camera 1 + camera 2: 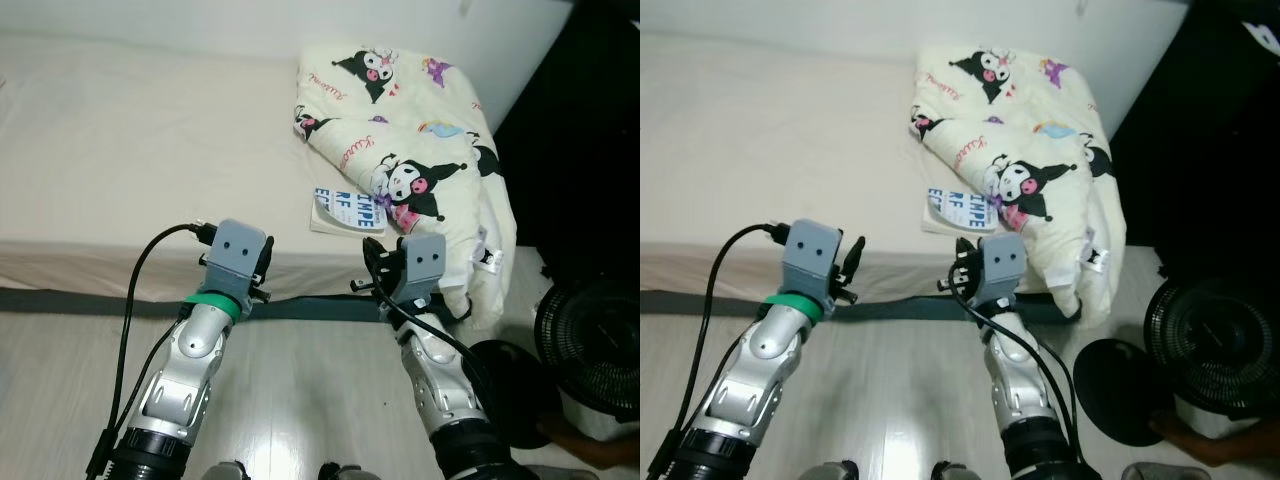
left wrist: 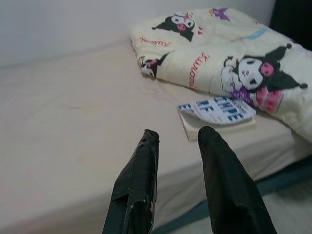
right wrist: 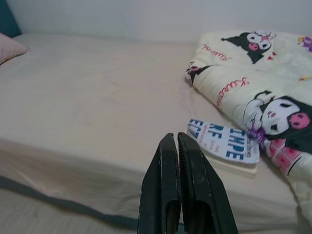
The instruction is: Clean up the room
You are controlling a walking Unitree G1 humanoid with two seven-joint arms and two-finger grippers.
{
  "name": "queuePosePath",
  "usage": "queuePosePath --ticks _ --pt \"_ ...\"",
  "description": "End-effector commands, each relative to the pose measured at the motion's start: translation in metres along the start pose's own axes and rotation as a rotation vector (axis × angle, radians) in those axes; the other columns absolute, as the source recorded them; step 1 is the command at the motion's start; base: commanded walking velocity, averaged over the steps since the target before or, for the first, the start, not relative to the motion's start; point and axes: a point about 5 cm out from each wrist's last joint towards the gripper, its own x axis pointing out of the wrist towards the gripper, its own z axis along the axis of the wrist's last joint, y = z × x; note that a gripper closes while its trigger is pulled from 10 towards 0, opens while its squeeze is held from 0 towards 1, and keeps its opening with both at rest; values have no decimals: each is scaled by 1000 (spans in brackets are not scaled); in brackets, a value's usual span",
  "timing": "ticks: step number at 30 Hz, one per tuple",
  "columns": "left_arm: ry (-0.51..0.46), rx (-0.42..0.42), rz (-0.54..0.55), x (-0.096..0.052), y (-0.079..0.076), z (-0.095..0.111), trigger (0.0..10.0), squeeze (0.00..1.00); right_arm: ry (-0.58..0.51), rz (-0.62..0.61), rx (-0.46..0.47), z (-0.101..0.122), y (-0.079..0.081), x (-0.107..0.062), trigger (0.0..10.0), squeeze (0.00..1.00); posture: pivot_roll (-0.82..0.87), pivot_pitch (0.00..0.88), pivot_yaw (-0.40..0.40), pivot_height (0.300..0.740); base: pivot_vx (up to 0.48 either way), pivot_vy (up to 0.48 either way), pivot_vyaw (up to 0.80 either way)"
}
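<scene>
Both grippers hover at the bed's (image 1: 120,150) near edge: left gripper (image 2: 178,141) with jaws spread, right gripper (image 3: 176,141) with jaws pressed together. Ahead of them, apart from both, a book (image 1: 345,212) lies on the mattress, at the edge of the folded cartoon-print blanket (image 1: 400,120).

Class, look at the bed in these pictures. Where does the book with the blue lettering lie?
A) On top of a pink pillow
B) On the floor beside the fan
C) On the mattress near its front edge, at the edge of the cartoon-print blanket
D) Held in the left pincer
C: the book lies flat on the mattress near its front edge, its far right corner at the folded blanket's edge; both pincers are apart from it.
</scene>
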Motion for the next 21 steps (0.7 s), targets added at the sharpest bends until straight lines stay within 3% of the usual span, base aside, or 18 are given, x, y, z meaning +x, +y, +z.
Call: queuePosePath --ticks 1,21 --pt "22 -1 1 0 -1 -5 10000 0 11 -12 3 -4 -3 -4 10000 0 65 62 -9 731 480 0 0" --pt "27 -17 34 2 4 -4 10000 0 23 -10 -1 -6 -3 -6 10000 0 64 72 -15 731 474 0 0"
